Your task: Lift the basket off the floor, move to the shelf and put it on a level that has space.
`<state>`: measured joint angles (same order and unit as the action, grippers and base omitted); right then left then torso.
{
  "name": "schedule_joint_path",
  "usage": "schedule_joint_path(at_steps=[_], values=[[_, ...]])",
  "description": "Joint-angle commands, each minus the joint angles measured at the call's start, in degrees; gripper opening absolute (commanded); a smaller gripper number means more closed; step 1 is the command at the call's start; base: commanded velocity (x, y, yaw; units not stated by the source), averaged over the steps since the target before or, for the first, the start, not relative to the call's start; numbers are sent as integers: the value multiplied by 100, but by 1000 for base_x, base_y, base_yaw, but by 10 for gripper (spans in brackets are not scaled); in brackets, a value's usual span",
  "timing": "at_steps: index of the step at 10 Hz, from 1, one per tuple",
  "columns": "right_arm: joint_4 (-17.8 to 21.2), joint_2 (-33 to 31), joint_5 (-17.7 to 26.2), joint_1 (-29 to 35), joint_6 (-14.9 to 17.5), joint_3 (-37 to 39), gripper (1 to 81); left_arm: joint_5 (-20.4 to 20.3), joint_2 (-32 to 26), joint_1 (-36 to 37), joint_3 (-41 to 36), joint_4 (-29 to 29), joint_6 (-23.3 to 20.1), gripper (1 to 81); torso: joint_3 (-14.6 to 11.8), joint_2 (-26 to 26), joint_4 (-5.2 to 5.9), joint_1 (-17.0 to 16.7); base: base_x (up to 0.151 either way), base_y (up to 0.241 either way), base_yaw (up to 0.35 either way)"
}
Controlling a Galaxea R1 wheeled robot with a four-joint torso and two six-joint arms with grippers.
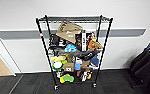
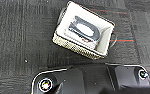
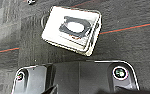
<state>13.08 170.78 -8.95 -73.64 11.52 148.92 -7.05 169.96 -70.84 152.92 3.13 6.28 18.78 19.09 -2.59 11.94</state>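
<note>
The basket (image 2: 84,35) is sitting on the floor (image 2: 18,37), its white lining showing, with what appears to be a grey-and-white packaged item (image 2: 84,30) lying inside. In the head view the shelf (image 1: 73,50) is standing against a pale wall (image 1: 21,15), its lower tiers crowded and its top level (image 1: 74,18) bare. Whether either gripper's fingers are apart or together cannot be told.

My head camera looks forward and slightly down at the shelf (image 1: 73,50) against the wall, from some way back. Both my wrist cameras face straight down at the floor (image 2: 18,37), sharing the basket (image 2: 84,31) from close above.
</note>
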Motion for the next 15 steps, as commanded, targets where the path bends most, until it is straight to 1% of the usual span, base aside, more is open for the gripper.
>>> schedule_joint_path(at_steps=[1,4,5,6,8,11,13,14,15], values=[[45,11,305,266,-9,4,811,265,-23,286,-25,-67,14,811,440,557,0,361,0,0,0],[37,20,306,240,-1,13,811,388,73,110,-34,-32,14,811,952,1097,0,699,0,0,0],[28,29,306,240,8,13,811,544,65,109,-42,-14,14,811,599,1296,0,826,0,0,0],[28,38,306,240,8,13,811,599,30,109,-113,-50,14,811,721,1482,0,946,0,0,0],[37,38,306,205,8,48,811,625,-208,302,-403,-137,102,811,809,1773,0,1132,0,0,0],[37,38,315,161,8,92,811,1326,-576,908,-859,-261,128,811,824,2354,0,1497,0,0,0],[54,38,332,205,8,48,811,1830,-594,1357,-886,-287,128,811,824,2756,0,1751,0,0,0],[54,38,332,205,8,31,811,2163,-612,1524,-886,-383,128,811,824,2958,0,1877,0,0,0],[54,38,332,222,-1,31,811,2190,-630,1639,-886,-428,128,811,1162,3160,0,2007,0,0,0]])
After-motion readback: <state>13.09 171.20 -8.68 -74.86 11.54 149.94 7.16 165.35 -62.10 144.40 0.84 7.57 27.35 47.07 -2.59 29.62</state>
